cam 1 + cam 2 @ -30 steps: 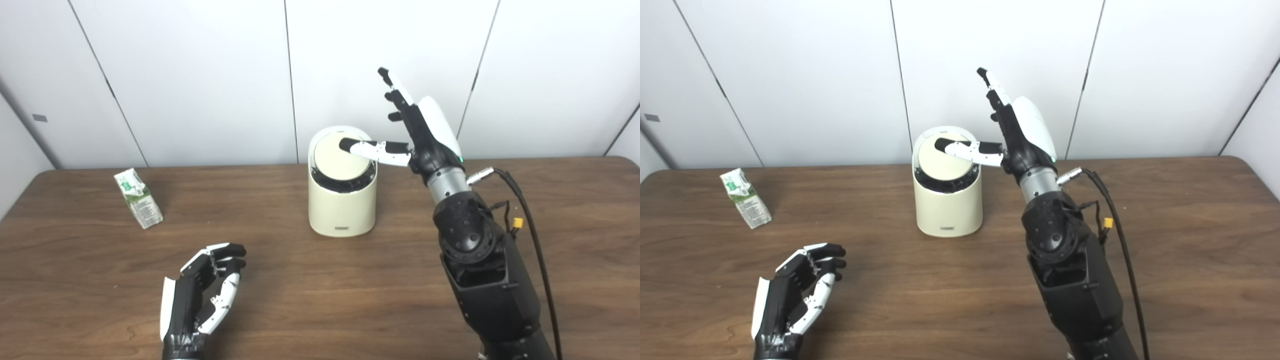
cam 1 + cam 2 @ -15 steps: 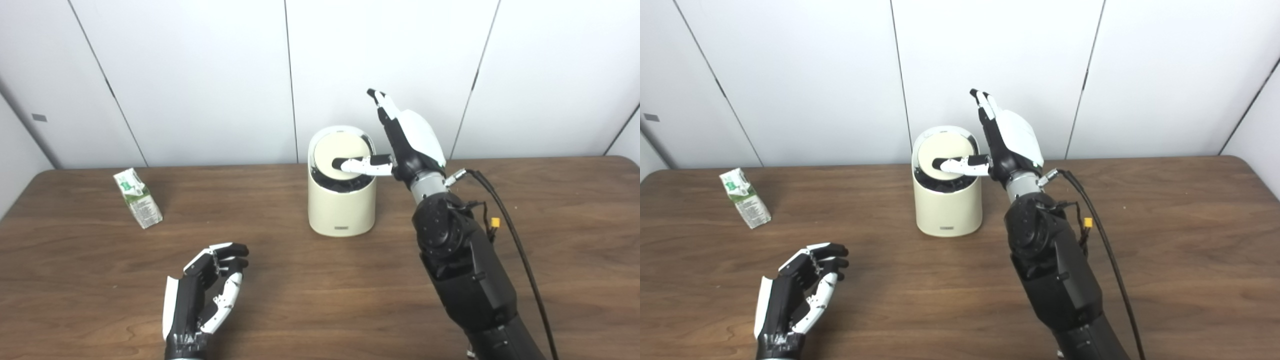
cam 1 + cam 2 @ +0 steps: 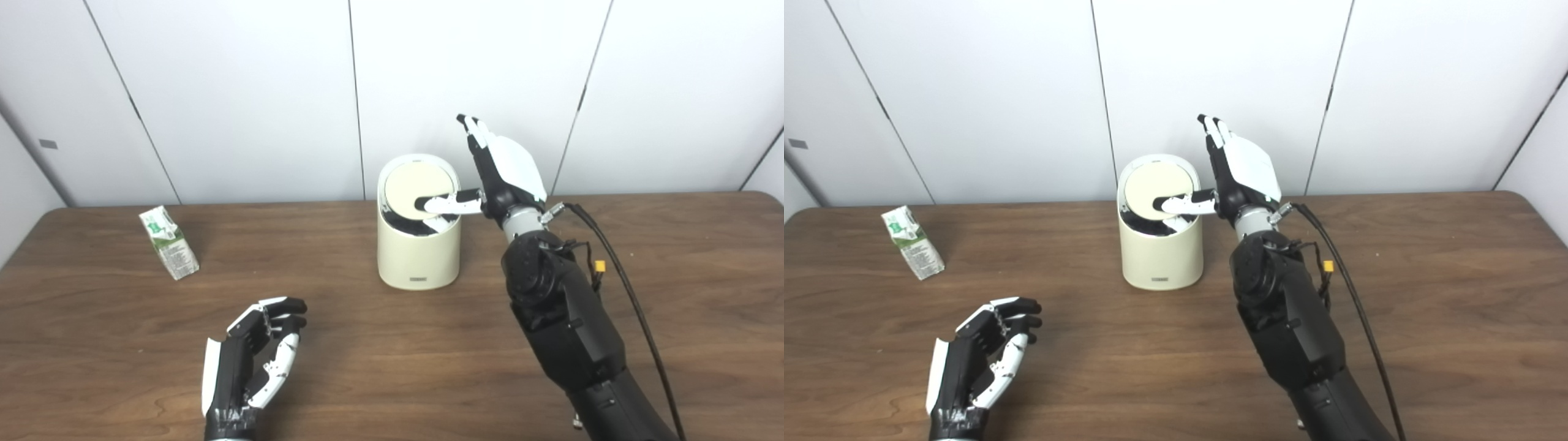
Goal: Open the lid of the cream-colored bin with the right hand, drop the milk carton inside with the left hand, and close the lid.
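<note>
The cream-colored bin (image 3: 418, 257) stands at the table's middle back. Its round lid (image 3: 416, 187) is tilted, with a dark gap showing at its front edge. My right hand (image 3: 499, 171) is open beside the bin's right side, fingers pointing up, thumb lying across the lid's front right edge. The green and white milk carton (image 3: 169, 242) stands at the far left of the table. My left hand (image 3: 251, 364) is open and empty near the front edge, well apart from the carton.
The brown wooden table (image 3: 674, 306) reaches to a white panelled wall. A black cable (image 3: 618, 257) with a yellow plug hangs from my right forearm over the table's right part.
My right hand has come down and toward the bin, and its thumb has moved to the lid's front right edge. The left hand and the carton have not moved.
</note>
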Tool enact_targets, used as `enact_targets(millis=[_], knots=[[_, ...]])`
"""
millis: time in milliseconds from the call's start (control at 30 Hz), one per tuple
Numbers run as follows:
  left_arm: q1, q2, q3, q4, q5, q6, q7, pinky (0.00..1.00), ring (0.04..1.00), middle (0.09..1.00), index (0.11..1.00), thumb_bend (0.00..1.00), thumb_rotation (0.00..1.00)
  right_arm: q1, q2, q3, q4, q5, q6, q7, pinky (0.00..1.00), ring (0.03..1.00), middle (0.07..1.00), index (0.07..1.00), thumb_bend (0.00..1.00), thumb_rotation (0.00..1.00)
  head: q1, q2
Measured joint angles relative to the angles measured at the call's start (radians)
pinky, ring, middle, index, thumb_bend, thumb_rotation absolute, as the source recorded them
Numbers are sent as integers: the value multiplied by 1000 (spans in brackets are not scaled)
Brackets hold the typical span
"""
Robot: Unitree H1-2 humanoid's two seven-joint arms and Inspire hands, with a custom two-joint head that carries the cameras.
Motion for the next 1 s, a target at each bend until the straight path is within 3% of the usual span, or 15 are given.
enact_targets(millis=[200,367,567,667,700,767,833,900,1000], knots=[[0,-2,0,0,0,0,0,508,596,646,653,284,358,-5,-15,19,4,0,-15,-18,892,965,979,949,738,259,-2,3],[0,-2,-1,0,0,0,0,505,594,646,654,289,364,-6,-20,44,2,-13,-37,-52,857,945,971,930,863,125,-2,3],[-1,-4,-2,2,5,-2,3,505,591,642,650,282,363,-7,-27,84,-7,-56,-39,-74,859,939,965,935,876,99,0,3],[-1,-4,-2,2,5,-2,4,507,593,642,650,283,358,-5,-30,82,-7,-53,-42,-77,891,949,972,942,830,207,-3,5],[-1,-4,-2,2,4,-2,4,508,594,642,650,284,357,-2,-30,77,-7,-50,-42,-76,893,950,973,945,813,279,-5,5],[-1,-4,-2,2,4,-2,4,506,594,644,652,280,354,8,-34,70,-9,-41,-39,-68,886,950,979,949,833,532,-8,3],[0,-4,-2,2,4,-2,4,506,596,646,653,278,351,24,-40,63,-15,-25,-36,-55,895,962,991,960,865,651,-6,3],[-1,-3,-2,2,4,-2,3,506,596,647,654,278,350,42,-45,56,-18,-11,-34,-34,901,967,998,967,887,729,-6,3],[-1,-3,-2,2,5,-2,3,505,594,645,652,275,352,76,-45,40,-43,29,-35,-18,931,977,1000,970,865,746,-6,-3]])
